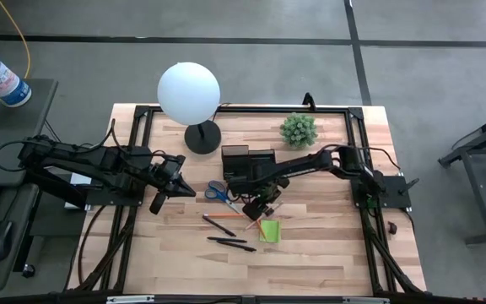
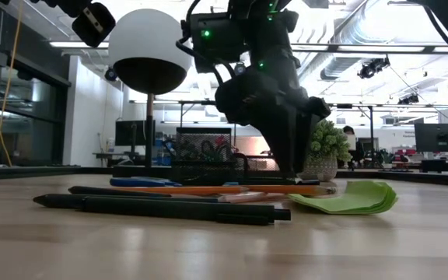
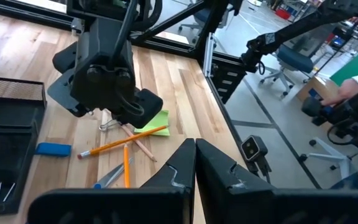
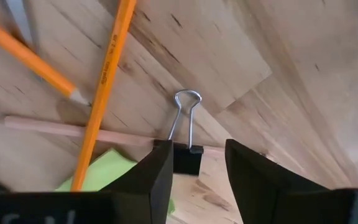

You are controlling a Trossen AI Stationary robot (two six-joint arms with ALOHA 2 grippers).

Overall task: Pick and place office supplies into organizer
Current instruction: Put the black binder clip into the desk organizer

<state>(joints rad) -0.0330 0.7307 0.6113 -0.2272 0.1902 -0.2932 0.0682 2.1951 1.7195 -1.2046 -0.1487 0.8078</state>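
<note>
A small black binder clip with a wire loop lies on the wooden table beside orange pencils and the lime-green sticky pad. My right gripper points down over the clip, open, one finger on each side of its black body. Blue-handled scissors and black pens lie nearby on the table. The black organizer stands just beyond them toward the far edge. My left gripper hangs shut above the table's left part, holding nothing. My right gripper comes at the clip from above. One finger stands right against the clip's black body, and I cannot tell whether it touches. A gap shows between the body and the other finger. The clip lies flat on the table.
A lamp with a white globe and round black base stands at the far side, left of the organizer. A small potted plant is at the far right. Black frame rails border the table. Bare wood lies toward the near edge.
</note>
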